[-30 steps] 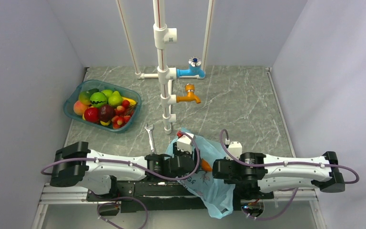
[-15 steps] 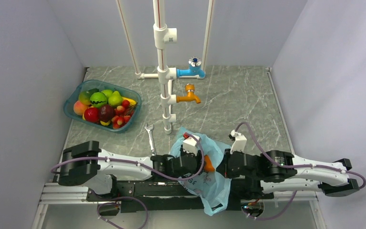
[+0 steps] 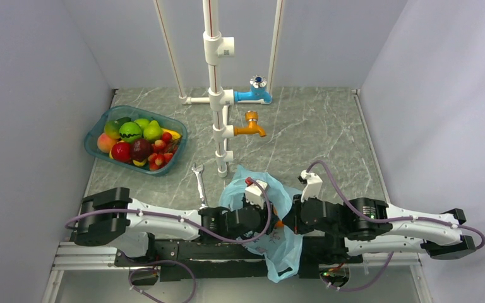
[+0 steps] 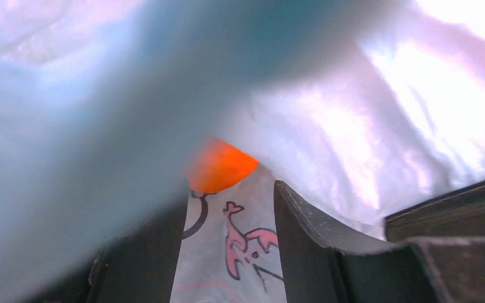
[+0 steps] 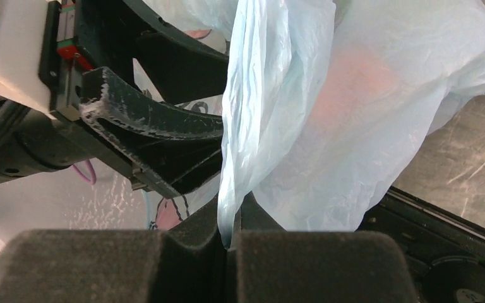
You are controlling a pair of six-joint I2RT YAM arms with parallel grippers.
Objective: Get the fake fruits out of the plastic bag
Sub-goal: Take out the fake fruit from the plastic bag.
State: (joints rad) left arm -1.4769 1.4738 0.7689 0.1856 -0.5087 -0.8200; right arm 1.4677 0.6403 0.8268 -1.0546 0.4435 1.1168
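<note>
- plastic bag (image 3: 278,251): lower centre of top view, between both arms.
- right claw (image 5: 227,247): pinched tight on a bag fold.
- left claw (image 4: 227,245): parted, inside bag; orange (image 4: 221,165) just ahead.

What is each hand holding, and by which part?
The right hand is shut on a thin fold of the plastic bag. The left hand is open and grips nothing.

Pale blue bag (image 3: 284,252) printed with pink and dark cartoons; bright orange fruit (image 4: 221,165) inside it; behind the bag, grey-green veined counter (image 3: 316,139), teal basket (image 3: 90,144).
</note>
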